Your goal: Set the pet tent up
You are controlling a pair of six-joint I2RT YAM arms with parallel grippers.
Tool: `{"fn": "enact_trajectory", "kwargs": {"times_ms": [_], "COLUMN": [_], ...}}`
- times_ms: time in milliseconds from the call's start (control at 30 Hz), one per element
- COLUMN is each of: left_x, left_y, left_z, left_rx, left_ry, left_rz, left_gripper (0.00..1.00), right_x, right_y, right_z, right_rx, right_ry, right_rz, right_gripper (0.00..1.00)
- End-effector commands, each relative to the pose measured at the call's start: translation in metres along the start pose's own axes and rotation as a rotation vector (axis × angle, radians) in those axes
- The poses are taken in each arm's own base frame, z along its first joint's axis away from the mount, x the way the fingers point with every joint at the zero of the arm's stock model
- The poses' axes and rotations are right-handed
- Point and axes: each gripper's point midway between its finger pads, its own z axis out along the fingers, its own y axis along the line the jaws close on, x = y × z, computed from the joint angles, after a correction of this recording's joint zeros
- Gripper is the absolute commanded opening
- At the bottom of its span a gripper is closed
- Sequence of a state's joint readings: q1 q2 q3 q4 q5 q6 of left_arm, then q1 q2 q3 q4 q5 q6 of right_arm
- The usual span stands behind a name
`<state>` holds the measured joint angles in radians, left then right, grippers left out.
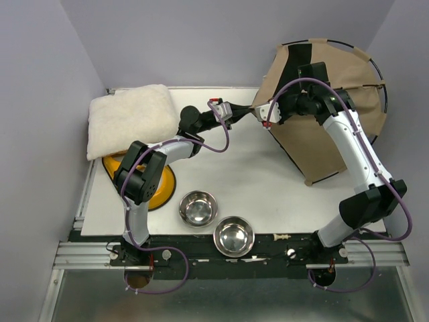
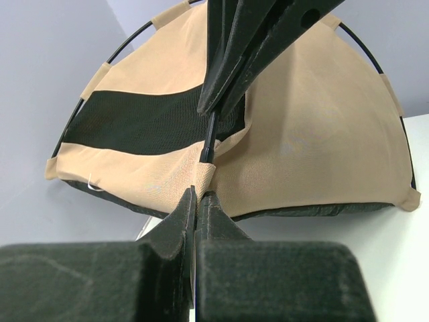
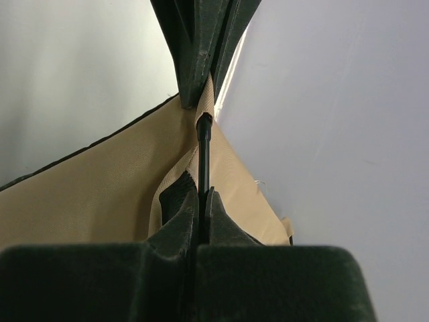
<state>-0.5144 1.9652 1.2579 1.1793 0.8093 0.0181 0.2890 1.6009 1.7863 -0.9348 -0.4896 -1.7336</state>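
Tan tent stands tipped at the far right, its left corner between both arms: left gripper pinches the fabric loop, right gripper clamps the pole end aimed straight into it.

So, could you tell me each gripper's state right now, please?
Left gripper: closed on the corner strap of the pet tent.
Right gripper: closed on its pole.
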Motion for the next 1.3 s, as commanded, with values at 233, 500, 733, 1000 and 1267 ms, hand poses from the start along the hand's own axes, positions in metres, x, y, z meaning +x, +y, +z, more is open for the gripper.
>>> {"fn": "enact_trajectory", "kwargs": {"times_ms": [233,500,733,1000,1267], "left_x": [-0.045,-0.043,-0.039,-0.044,-0.049], "left_y": [-0.005,-0.010,-0.011,-0.014,-0.019], "left_z": [0.009,0.016,0.022,0.027,0.035], "left_rx": [0.057,0.076,0.082,0.094,0.111], "left_ry": [-0.088,-0.081,-0.070,-0.084,-0.106], "left_rz": [0.099,0.108,0.109,0.115,0.113], "left_gripper": [0.10,0.20,0.23,0.24,0.27], "right_x": [0.005,-0.005,-0.009,-0.011,-0.018], "right_y": [0.016,0.018,0.018,0.028,0.027], "right_z": [0.017,0.027,0.034,0.042,0.049], "right_rx": [-0.059,-0.075,-0.077,-0.103,-0.095], "right_ry": [0.030,0.008,-0.002,-0.005,-0.034], "right_rz": [0.012,-0.003,-0.012,-0.024,-0.019], "right_gripper": [0.01,0.01,0.01,0.01,0.01]}}
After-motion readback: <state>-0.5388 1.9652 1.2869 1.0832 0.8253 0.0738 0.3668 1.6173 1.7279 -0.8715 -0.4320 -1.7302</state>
